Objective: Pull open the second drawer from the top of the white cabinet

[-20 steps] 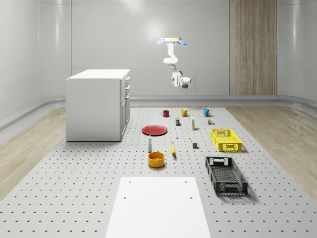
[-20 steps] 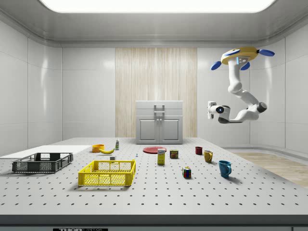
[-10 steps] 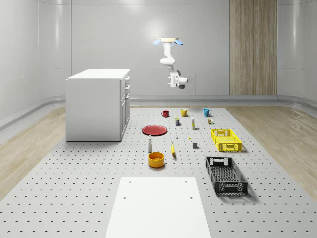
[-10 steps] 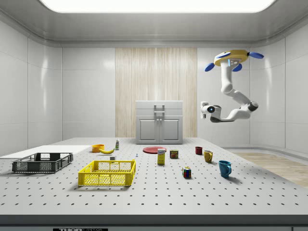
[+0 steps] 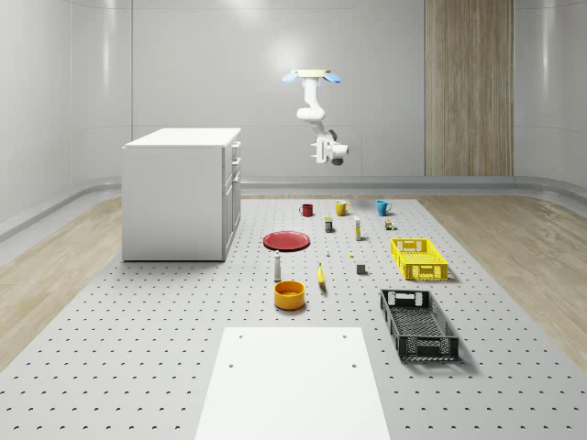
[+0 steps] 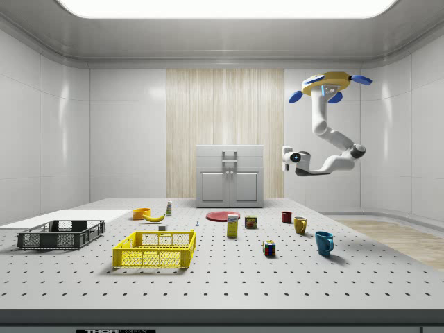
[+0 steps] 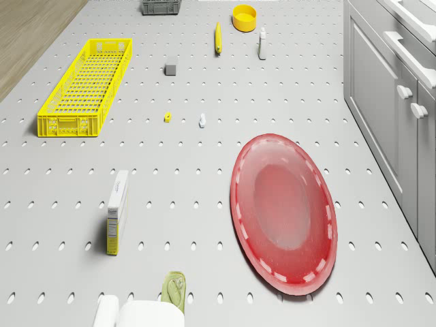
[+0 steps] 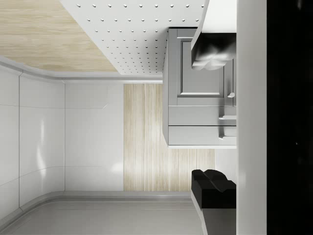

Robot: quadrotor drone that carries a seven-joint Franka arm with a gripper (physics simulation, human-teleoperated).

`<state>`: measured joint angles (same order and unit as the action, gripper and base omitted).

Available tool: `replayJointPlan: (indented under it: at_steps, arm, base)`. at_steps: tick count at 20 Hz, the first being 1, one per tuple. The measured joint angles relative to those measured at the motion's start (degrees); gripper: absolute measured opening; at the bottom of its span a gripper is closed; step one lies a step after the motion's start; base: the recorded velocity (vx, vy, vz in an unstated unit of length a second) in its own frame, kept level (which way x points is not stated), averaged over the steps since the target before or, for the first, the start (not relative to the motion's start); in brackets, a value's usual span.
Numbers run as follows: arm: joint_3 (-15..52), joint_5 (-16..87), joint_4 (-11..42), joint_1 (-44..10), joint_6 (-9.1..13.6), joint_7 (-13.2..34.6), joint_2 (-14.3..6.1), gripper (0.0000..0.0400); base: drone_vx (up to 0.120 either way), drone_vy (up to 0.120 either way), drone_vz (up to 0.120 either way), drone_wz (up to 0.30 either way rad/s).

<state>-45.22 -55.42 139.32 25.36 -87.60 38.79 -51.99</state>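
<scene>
1. In the whole-scene view, our drone point(image 5: 311, 77) hovered high over the far end of the table point(image 5: 138, 367), above the red mug point(image 5: 307, 210), well apart from the white cabinet point(image 5: 174, 197) at that view's left. The gripper point(image 5: 315, 151) hung at about the height of the drawers and pointed toward them, which we judged to be an approach for the second drawer point(image 5: 235, 169). We could tell that the claw was open.

2. In the side view, the cabinet front faced the camera, with the second drawer point(image 6: 229, 165) under the top one and above the two doors. The gripper point(image 6: 286, 157) was level with the drawers but to the side view's right of them. No object stood between them in the air.

3. In the drone view, the red plate point(image 7: 285, 212) lay on the table just beside the cabinet front. The yellow crate point(image 7: 86, 86) and a banana point(image 7: 218, 37) lay further away, all low.

4. In the wrist view, the second drawer point(image 8: 195, 116) appeared ahead, so the wrist was already aimed at the cabinet.
</scene>
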Motion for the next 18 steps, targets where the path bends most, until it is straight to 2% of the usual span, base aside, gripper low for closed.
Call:
replayJointPlan:
  at_steps: [3, 18]
  arm:
    - [-0.41, 0.55, 0.1, 0.92, -0.78, 0.45, -0.77, 0.03]
    - [-2.1, 3.19, 0.57, 4.93, -4.32, 2.63, -4.37, 0.03]
  base:
    - [0.12, 0.0, 0.0, 0.0]
    - [0.12, -0.12, 0.0, 0.0]
